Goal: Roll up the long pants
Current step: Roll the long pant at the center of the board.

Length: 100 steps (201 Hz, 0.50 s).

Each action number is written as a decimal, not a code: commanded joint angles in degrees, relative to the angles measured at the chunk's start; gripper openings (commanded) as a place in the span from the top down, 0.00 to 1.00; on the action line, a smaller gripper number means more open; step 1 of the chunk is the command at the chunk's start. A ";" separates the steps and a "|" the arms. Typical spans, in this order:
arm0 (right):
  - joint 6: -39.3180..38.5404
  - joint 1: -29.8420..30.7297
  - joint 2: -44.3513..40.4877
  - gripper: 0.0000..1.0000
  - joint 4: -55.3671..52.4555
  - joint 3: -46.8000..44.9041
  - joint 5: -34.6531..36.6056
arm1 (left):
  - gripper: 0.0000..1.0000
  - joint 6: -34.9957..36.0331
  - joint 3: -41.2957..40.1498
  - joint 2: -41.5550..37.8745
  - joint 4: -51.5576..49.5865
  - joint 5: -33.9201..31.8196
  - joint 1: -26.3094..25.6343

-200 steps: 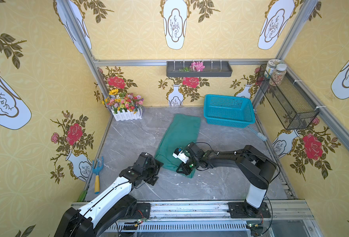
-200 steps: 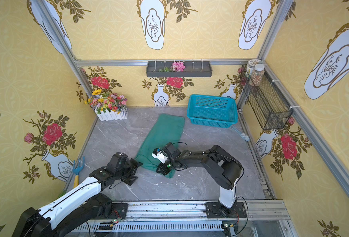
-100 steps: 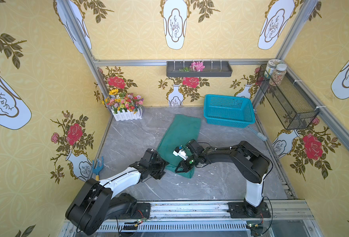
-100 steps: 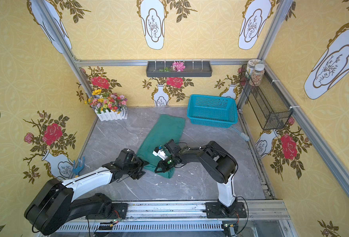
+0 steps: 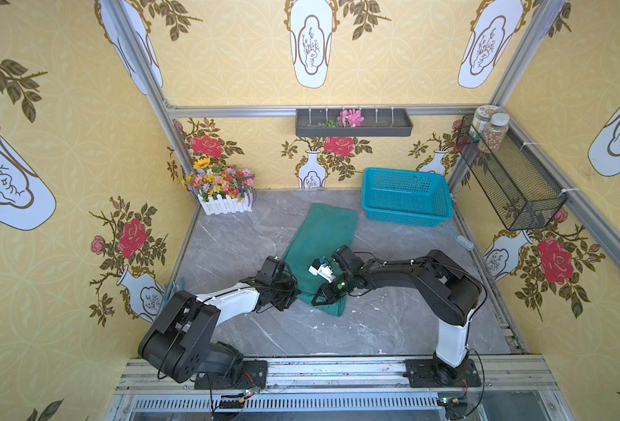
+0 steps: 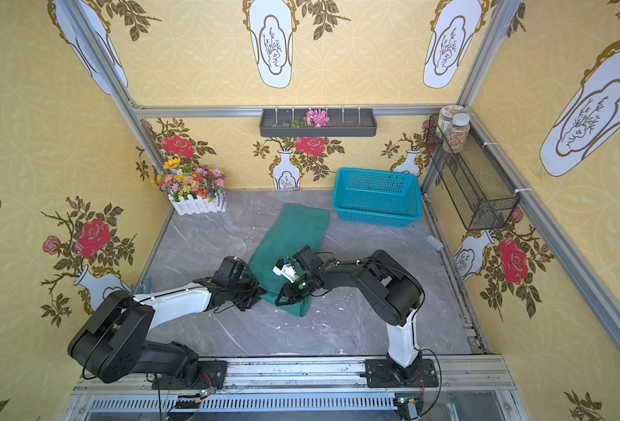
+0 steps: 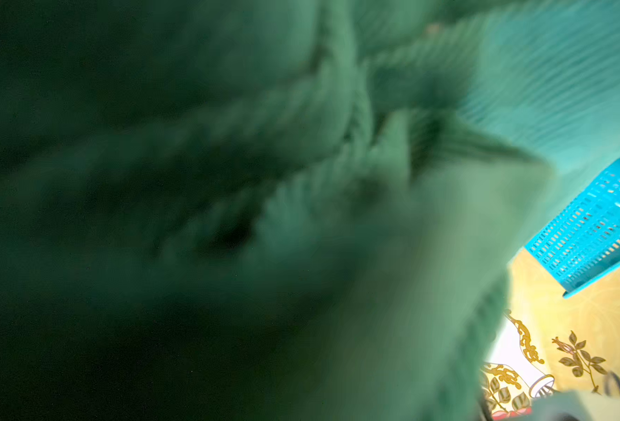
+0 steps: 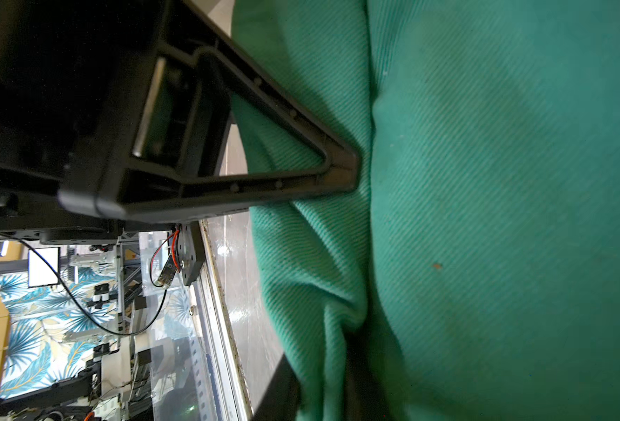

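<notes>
A robot lab cell is shown. Floral wallpaper is framed by aluminium rails; other equipment is seen beyond.

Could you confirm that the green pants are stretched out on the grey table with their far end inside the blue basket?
Not quite: the far end of the pants lies on the table beside the basket, not inside it, as both top views show. The rest is right.

Right claw black, arm shells white (black cables looped).
</notes>
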 commanded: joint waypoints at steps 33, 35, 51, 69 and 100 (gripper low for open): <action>-5.80 7.84 -12.05 0.25 0.05 -3.72 33.65 | 1.00 1.53 2.03 2.96 -7.93 0.85 -0.05; -6.36 8.49 -12.45 0.25 -0.05 -3.85 35.06 | 1.00 1.54 2.12 3.02 -8.09 0.86 -0.05; -11.23 15.18 -16.19 0.21 0.71 -5.01 50.62 | 1.00 1.55 2.69 3.38 -9.30 0.90 0.00; -18.51 22.78 -18.69 0.21 4.27 -7.11 64.18 | 1.00 1.37 3.19 3.82 -10.19 1.09 -0.05; -27.93 31.77 -16.52 0.22 9.43 -10.65 78.41 | 1.00 0.50 2.92 3.88 -10.12 1.64 -0.05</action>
